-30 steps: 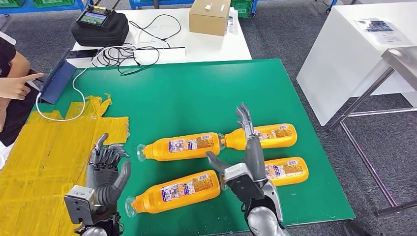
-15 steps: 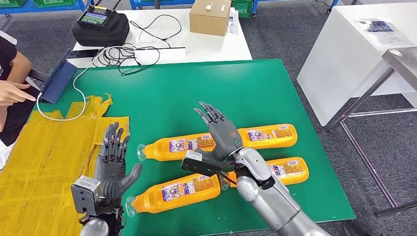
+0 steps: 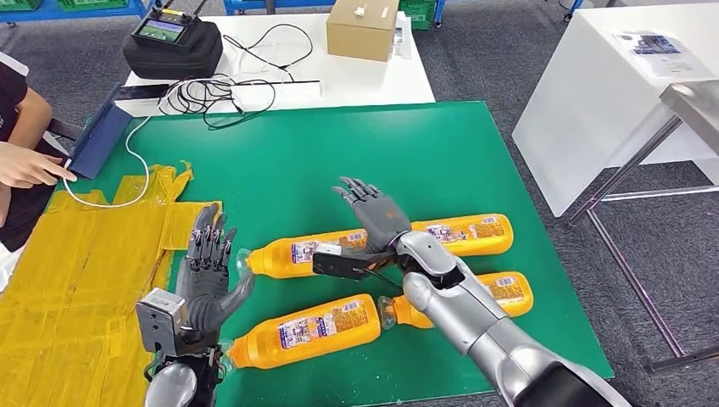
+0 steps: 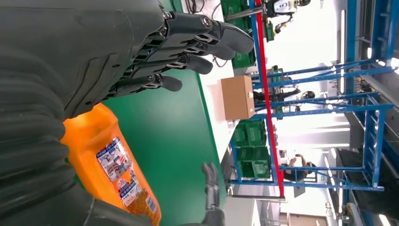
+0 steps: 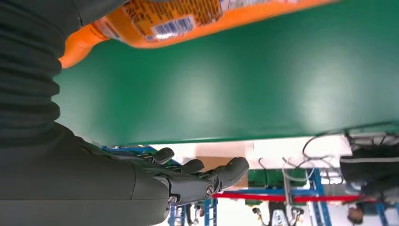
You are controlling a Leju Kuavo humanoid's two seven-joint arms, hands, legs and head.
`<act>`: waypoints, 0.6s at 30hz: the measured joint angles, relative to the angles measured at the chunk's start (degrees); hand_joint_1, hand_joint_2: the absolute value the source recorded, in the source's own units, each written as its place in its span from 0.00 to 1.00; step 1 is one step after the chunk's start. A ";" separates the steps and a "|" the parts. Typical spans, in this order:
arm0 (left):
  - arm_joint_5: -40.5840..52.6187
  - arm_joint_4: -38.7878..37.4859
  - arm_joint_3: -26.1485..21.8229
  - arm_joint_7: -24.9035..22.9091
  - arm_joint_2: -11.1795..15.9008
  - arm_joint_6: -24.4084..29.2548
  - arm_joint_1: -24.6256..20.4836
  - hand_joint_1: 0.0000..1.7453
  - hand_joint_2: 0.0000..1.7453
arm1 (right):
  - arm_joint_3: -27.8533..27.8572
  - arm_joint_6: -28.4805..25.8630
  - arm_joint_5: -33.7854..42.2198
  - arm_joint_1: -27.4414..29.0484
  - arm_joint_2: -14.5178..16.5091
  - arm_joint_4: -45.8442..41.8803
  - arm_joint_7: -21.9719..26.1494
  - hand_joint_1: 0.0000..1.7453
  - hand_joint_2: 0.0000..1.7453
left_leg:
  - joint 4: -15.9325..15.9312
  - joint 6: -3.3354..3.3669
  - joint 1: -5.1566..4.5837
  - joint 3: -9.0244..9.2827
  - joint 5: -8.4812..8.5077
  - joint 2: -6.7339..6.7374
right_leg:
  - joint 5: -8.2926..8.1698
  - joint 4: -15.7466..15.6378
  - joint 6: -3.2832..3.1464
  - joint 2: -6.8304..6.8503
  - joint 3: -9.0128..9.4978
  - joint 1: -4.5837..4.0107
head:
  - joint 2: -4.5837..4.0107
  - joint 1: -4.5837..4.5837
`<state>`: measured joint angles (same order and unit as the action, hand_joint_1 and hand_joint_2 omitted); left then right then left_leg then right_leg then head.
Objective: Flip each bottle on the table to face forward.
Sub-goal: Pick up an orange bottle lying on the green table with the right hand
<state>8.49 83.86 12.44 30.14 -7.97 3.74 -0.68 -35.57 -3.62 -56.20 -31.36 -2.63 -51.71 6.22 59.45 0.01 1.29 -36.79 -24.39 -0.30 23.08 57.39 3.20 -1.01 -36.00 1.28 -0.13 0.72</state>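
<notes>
Four orange bottles lie on their sides on the green mat (image 3: 339, 161): back left bottle (image 3: 297, 253), back right bottle (image 3: 466, 232), front left bottle (image 3: 305, 329) and front right bottle (image 3: 509, 291). My right hand (image 3: 376, 217) hovers, fingers spread, over the back left bottle's base end, and holds nothing. My left hand (image 3: 208, 273) stands open, palm inward, just beside that bottle's cap. In the left wrist view the left hand (image 4: 141, 56) is spread above an orange bottle (image 4: 113, 165). In the right wrist view the right hand (image 5: 141, 183) is open, with a bottle (image 5: 197, 19) beside it.
A yellow sheet (image 3: 76, 271) covers the table's left part. Behind the mat are a cardboard box (image 3: 362, 28), a black case (image 3: 172, 44) and cables (image 3: 220, 93). A person's hand (image 3: 25, 165) rests at the left edge. A white table (image 3: 627, 93) stands right.
My right arm has reached forward and left, from the gap between the bottles to over the back left bottle. My left hand has moved forward and right towards that bottle's cap.
</notes>
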 joint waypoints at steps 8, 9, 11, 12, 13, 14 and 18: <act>-2.84 -3.33 2.55 0.98 -0.02 -0.58 -2.66 0.00 1.00 | -2.83 3.40 4.53 -5.08 2.80 13.10 5.11 0.00 1.00 | 0.00 0.00 0.00 -0.02 0.00 0.01 | 0.01 0.00 0.00 0.00 -0.02 0.00 | 0.00 0.01; -3.34 -3.56 2.73 1.30 -0.02 -0.27 -2.86 0.00 1.00 | -2.89 3.93 5.68 -5.18 3.05 13.97 6.18 0.00 1.00 | 0.00 0.00 0.00 -0.02 0.00 0.01 | 0.01 0.00 0.00 0.00 -0.02 0.00 | 0.00 0.01; -4.08 -3.93 3.00 2.02 -0.05 0.97 -3.29 0.00 1.00 | -2.97 4.66 7.71 -5.28 3.56 15.60 8.28 0.00 1.00 | 0.00 0.00 0.00 -0.02 0.00 0.01 | 0.01 0.00 0.00 0.00 -0.02 0.00 | 0.00 0.02; -4.22 -4.05 3.07 2.31 -0.06 1.68 -3.51 0.00 1.00 | -3.01 4.90 8.37 -5.31 3.79 16.30 9.04 0.00 1.00 | 0.00 0.00 0.00 -0.02 0.00 0.01 | 0.01 0.00 0.00 0.00 -0.02 0.00 | 0.00 0.01; -4.34 -4.13 3.09 2.50 -0.07 2.20 -3.71 0.00 1.00 | -3.05 5.03 8.81 -5.32 4.00 16.94 9.57 0.00 1.00 | 0.00 0.00 0.00 -0.02 0.00 0.01 | 0.01 0.00 0.00 0.00 -0.02 0.00 | 0.00 0.01; -4.38 -4.17 3.10 2.61 -0.08 2.50 -3.88 0.00 1.00 | -3.08 5.14 9.05 -5.32 4.17 17.46 9.86 0.00 1.00 | 0.00 0.00 0.00 -0.02 -0.01 0.01 | 0.01 0.00 0.00 0.00 -0.02 0.00 | 0.00 0.01; -3.53 -4.28 3.08 3.26 -0.08 6.50 -4.29 0.00 1.00 | -3.16 5.59 10.48 -5.34 4.51 18.81 11.13 0.00 1.00 | 0.00 0.00 0.00 -0.03 -0.01 0.01 | 0.01 0.00 0.00 0.00 -0.03 0.00 | 0.00 0.01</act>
<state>4.96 79.58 15.52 33.40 -8.04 10.24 -4.96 -38.73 1.97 -45.72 -36.70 1.88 -32.90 17.35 59.45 0.01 1.29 -36.82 -24.40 -0.29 23.09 57.39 3.21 -1.01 -36.03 1.28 -0.13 0.73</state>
